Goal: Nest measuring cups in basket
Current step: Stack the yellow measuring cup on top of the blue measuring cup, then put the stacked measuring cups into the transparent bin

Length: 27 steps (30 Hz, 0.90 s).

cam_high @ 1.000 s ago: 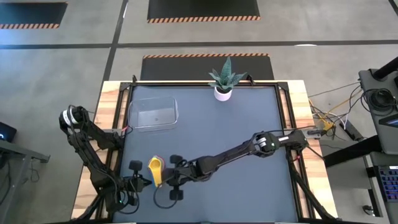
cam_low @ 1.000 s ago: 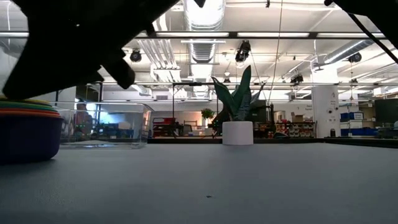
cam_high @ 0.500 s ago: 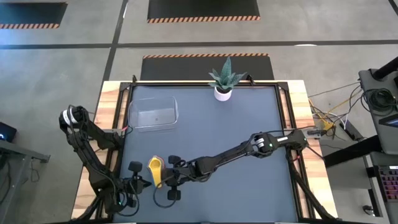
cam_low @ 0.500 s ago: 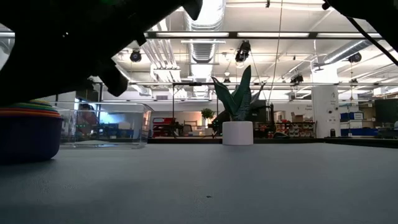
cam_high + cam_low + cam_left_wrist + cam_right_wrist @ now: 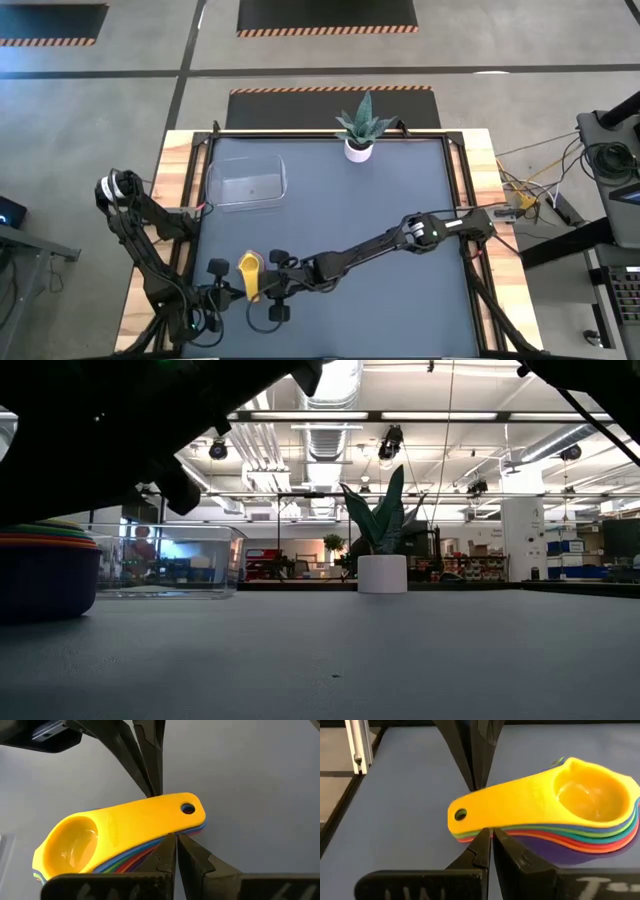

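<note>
Both our jaws pressed together, flanking the cup stack (image 5: 248,276) handles, gripping nothing. A nudge could scatter it, far from basket (image 5: 246,184).

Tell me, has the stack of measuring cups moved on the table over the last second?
No. In the high view the stack of measuring cups sits at the same spot below the basket, near the table's front-left, with both shut grippers at its handles.

The measuring cups (image 5: 248,274) sat nested on the table (image 5: 380,210) — near its front-left, between both grippers (image 5: 236,286) (image 5: 268,284) — with the basket (image 5: 246,182) behind
</note>
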Each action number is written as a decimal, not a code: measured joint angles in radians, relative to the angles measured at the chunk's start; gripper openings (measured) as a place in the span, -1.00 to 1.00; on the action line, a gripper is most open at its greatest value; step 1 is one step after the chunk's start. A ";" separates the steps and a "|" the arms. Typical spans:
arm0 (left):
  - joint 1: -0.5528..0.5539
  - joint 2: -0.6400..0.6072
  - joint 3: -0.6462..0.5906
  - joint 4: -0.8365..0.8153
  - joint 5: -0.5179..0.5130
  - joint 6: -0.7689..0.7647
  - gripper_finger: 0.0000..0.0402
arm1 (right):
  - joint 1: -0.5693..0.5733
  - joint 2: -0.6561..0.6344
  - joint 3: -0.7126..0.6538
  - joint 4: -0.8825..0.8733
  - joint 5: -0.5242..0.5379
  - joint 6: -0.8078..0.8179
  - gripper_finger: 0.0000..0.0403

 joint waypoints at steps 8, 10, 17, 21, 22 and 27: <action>0.000 0.000 0.011 -0.017 0.025 0.000 -1.00 | 0.000 -0.018 0.006 -0.097 0.001 -0.007 -0.96; 0.000 0.000 0.025 -0.044 0.042 -0.005 -1.00 | 0.000 -0.027 0.007 -0.118 0.001 -0.008 -0.96; 0.000 -0.001 0.119 -0.203 0.060 -0.034 -1.00 | 0.001 -0.054 0.008 -0.265 0.006 -0.026 -0.96; 0.000 -0.002 0.173 -0.288 0.085 -0.046 -1.00 | 0.006 -0.067 0.008 -0.346 0.059 -0.039 -0.96; 0.000 -0.002 0.185 -0.309 0.090 -0.047 -1.00 | 0.008 -0.067 0.008 -0.361 0.065 -0.044 -0.96; 0.003 -0.002 0.262 -0.441 0.131 -0.038 -1.00 | 0.022 -0.093 0.007 -0.434 0.078 -0.058 -0.96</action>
